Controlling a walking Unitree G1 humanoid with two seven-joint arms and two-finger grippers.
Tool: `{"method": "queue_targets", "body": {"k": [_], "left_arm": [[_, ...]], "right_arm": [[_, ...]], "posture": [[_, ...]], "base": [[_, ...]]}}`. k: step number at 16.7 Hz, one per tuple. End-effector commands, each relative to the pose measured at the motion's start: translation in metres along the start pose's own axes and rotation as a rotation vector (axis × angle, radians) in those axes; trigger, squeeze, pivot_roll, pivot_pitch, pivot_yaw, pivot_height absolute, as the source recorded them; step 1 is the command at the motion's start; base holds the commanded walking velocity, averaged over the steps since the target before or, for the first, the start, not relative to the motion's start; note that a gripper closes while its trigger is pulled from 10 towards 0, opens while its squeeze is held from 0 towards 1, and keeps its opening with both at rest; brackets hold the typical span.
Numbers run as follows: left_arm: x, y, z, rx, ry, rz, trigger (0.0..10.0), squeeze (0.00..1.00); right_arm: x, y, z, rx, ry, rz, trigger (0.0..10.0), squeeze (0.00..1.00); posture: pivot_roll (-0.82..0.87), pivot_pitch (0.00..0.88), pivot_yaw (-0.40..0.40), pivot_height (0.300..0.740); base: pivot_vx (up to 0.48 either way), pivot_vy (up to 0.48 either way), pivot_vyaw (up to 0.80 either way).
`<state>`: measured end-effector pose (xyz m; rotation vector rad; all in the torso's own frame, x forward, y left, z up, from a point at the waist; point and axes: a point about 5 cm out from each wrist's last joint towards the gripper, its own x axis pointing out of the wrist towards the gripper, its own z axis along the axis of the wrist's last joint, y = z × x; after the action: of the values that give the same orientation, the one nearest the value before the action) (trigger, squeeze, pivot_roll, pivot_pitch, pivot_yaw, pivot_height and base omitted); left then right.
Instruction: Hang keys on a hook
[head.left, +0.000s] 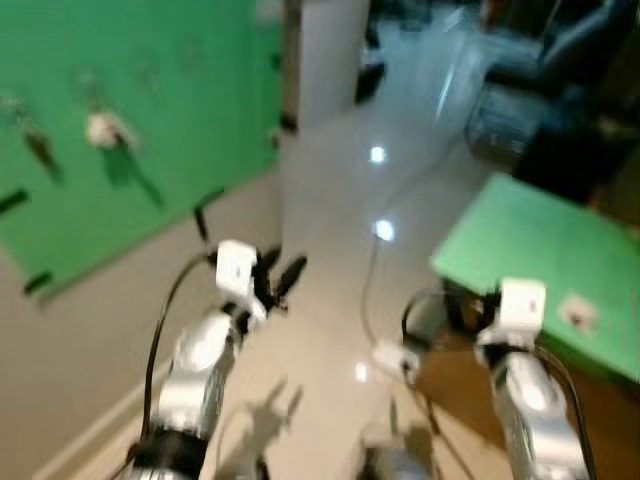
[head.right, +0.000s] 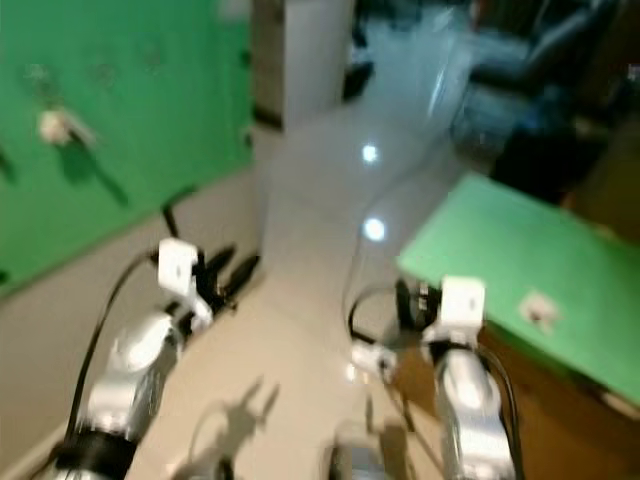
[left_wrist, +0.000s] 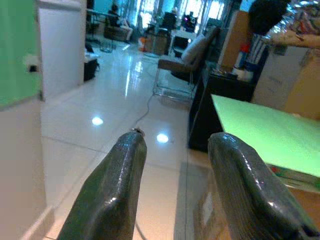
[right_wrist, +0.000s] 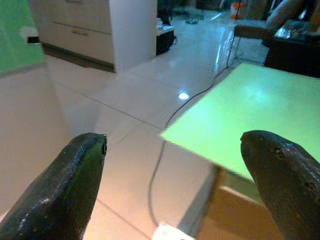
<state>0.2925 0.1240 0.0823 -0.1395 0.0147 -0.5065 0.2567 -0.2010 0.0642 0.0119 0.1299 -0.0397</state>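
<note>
A green board (head.left: 190, 90) on the wall to my left carries hooks; a bunch with a pale tag (head.left: 106, 130) and a darker one (head.left: 38, 148) hang on it, both blurred. A low green table (head.left: 530, 235) stands to my right with a small pale object (head.left: 578, 314) on it, too blurred to identify. My left gripper (head.left: 282, 272) is raised over the floor below the board's lower right corner, its fingers (left_wrist: 117, 175) open and empty. Beside the table's near corner, my right gripper (right_wrist: 172, 142) is open wide and holds nothing.
Glossy white floor runs ahead between board and table. A cable (head.left: 368, 280) trails across it to a white plug block (head.left: 395, 358). A white cabinet (head.left: 330, 50) stands at the back, a chair (head.left: 510, 110) and dark furniture behind the table. Brown panel (head.left: 470, 390) under the table.
</note>
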Motion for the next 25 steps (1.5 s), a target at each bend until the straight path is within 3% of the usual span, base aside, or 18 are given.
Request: {"method": "queue_targets", "body": {"k": [1,6,11,16,18,22,25], "left_arm": [[0.004,-0.008,0.004,-0.018,-0.028,-0.019,10.0,0.00],[0.009,-0.007,0.005,-0.018,-0.029,-0.012,10.0,0.00],[0.013,-0.002,0.010,0.002,-0.043,0.023,10.0,0.00],[0.011,-0.009,0.003,-0.006,-0.027,0.010,10.0,0.00],[0.015,-0.009,-0.001,0.100,0.013,0.041,10.0,0.00],[0.018,-0.011,0.000,0.070,0.004,0.024,10.0,0.00],[0.013,-0.007,0.001,0.026,-0.007,0.040,10.0,0.00]], "right_arm": [[0.000,-0.008,0.006,-0.046,-0.034,-0.027,10.0,0.00],[0.002,-0.008,0.004,-0.026,-0.027,-0.037,10.0,0.00],[0.005,0.000,0.004,-0.066,-0.048,-0.021,10.0,0.00],[0.006,-0.002,0.008,-0.023,-0.076,-0.029,10.0,0.00],[0.006,-0.004,0.010,-0.024,-0.082,-0.026,10.0,0.00],[0.012,-0.005,0.014,-0.002,-0.086,-0.014,10.0,0.00],[0.020,-0.001,0.005,-0.005,-0.004,-0.019,10.0,0.00]], "posture": [[-0.06,0.000,-0.025,0.676],[-0.06,0.000,-0.018,0.676],[-0.05,0.000,-0.017,0.676],[-0.06,0.000,-0.004,0.728],[-0.08,0.000,-0.001,0.740],[-0.07,0.000,-0.001,0.740],[-0.05,0.000,-0.004,0.740]], "base": [[0.000,-0.461,-0.51],[0.101,-0.424,-0.51],[0.000,0.000,0.00],[0.000,0.000,0.00],[0.000,0.000,0.00],[0.000,0.000,0.00],[0.160,0.000,0.00]]}}
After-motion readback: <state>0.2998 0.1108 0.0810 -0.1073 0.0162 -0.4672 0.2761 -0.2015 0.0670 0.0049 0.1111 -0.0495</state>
